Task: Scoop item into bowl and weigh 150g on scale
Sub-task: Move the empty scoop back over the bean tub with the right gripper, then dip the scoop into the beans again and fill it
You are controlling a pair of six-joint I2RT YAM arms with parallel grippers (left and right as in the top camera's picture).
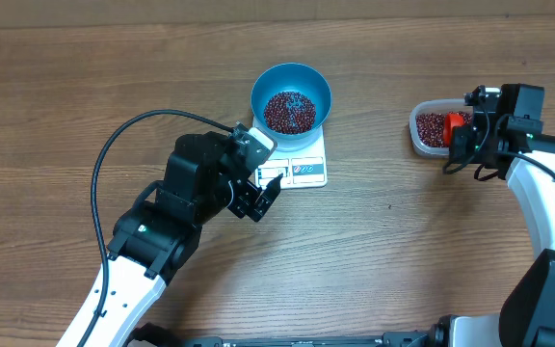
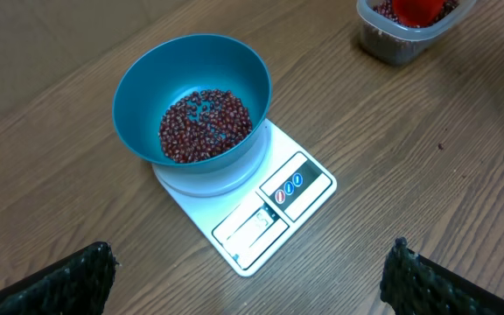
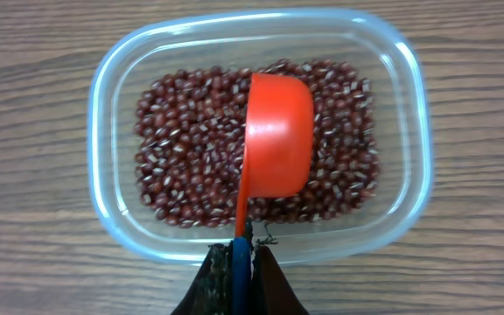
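While right jaws pinch the scoop (image 3: pixel 278 131), beans (image 3: pixel 182 149) lie beneath it.

Bowl (image 1: pixel 291 96) sits on the scale (image 1: pixel 306 169), covering its far half, with the display edge on the near side. Beans (image 1: pixel 288 112) are in the bowl. The scale is mid-table (image 1: pixel 66 77). Tub (image 1: pixel 430 130) is well off to the scale's right and holds more beans. Scoop (image 3: pixel 278 131) is in the tub, over those beans, its handle pinched between the right fingers (image 3: pixel 274 289) at the tub's near edge. Left fingers (image 2: pixel 68 284) are near-left of the scale, spread apart and touching nothing.
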